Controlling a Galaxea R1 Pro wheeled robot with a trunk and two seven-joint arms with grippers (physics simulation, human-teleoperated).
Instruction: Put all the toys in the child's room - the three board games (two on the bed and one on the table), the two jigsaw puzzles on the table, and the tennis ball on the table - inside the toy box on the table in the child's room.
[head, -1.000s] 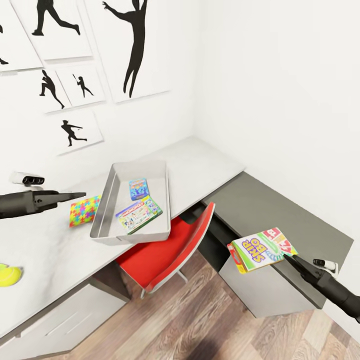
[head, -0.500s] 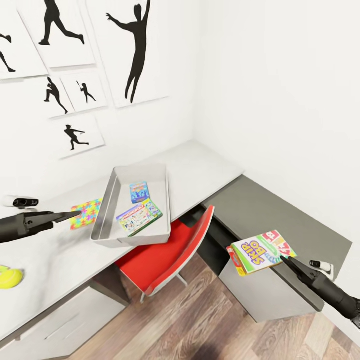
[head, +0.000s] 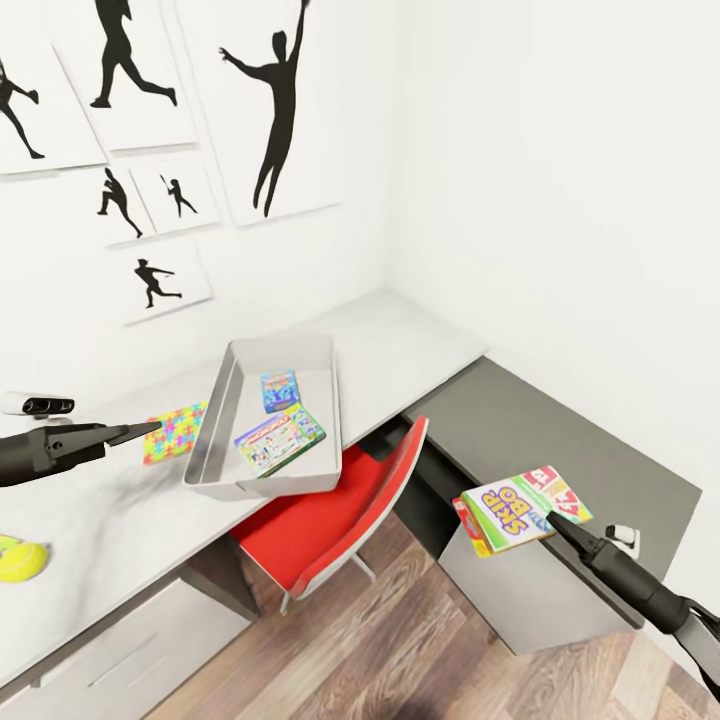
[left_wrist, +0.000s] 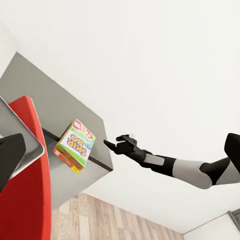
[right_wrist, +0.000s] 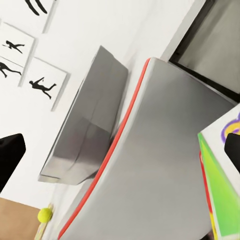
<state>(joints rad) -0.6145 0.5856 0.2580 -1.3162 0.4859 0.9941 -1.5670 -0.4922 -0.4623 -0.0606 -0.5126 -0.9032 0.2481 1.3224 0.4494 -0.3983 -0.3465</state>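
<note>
Hardly any of the tennis ball (head: 20, 558) is cropped.

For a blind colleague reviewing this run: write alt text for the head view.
The right gripper is by a white and green Skip-Bo board game at the edge of the dark grey side unit. On the pale desk, a grey toy box holds two flat game boxes; a jigsaw puzzle and a tennis ball lie beside it, with the left gripper in the air over the desk.

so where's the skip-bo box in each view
Head view: SKIP-BO box low right, by the tip of the right gripper, over the dark side unit.
Left wrist view: box mid-left, against the side unit.
Right wrist view: green and yellow box edge at far right.
Shared landmark: red chair.
</note>
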